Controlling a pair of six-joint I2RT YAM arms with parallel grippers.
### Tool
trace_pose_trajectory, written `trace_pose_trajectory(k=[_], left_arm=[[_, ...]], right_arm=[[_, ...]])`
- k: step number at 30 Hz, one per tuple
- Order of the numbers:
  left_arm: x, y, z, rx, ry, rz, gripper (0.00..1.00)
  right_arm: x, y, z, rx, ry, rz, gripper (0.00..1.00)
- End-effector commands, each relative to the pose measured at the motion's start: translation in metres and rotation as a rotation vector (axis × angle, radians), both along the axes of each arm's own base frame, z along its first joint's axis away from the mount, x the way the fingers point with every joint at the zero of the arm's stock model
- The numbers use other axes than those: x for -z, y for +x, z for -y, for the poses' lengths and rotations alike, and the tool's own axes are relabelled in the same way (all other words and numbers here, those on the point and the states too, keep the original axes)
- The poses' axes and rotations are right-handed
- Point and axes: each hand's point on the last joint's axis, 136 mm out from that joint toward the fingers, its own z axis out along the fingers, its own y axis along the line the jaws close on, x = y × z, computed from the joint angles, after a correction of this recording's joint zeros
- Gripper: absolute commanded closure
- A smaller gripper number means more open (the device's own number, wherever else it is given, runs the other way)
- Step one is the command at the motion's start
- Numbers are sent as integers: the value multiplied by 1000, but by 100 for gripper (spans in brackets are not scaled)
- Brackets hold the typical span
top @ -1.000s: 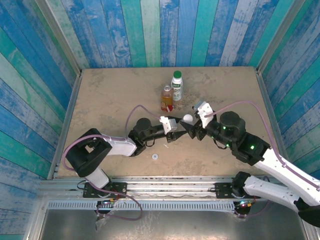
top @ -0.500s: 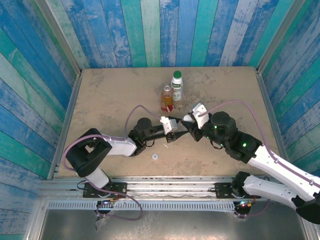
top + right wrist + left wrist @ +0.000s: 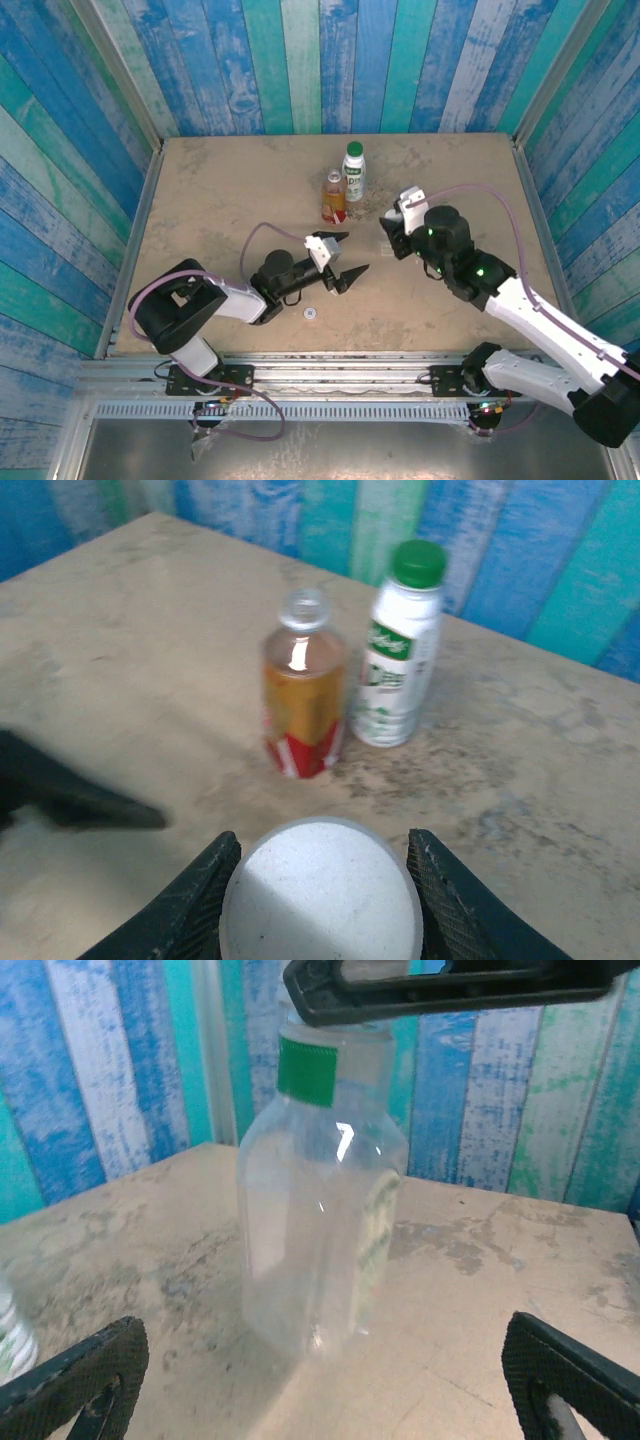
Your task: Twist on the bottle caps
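Pulling back toward its base, the left gripper [image 3: 356,253] has let go and now stands spread wide, leaving the clear bottle [image 3: 320,1230] hanging in the air from the right gripper. The right gripper [image 3: 392,236] pinches the white cap [image 3: 320,892] on top of it, likely to carry the bottle toward the back. Its own wrist camera shows that cap from above, while the left wrist view shows the bottle's body, which is hard to make out from overhead.

An amber plastic bottle with a red label [image 3: 334,198] and a white plastic bottle with a green cap [image 3: 354,170] stood just beside each other on the desk [image 3: 220,190], toward its back. A small white round cap [image 3: 311,313] lay near the front edge. The left half was open.
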Motion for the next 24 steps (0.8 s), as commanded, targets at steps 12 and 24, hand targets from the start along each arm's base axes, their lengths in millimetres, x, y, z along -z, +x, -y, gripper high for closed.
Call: trace_pose_trajectory(k=[12, 24], left_arm=[[25, 25, -30, -201, 31, -97, 0], [28, 45, -43, -262, 42, -165, 3]], right_arm=[[15, 163, 26, 139, 34, 55, 67], [66, 240, 28, 159, -10, 4, 65]])
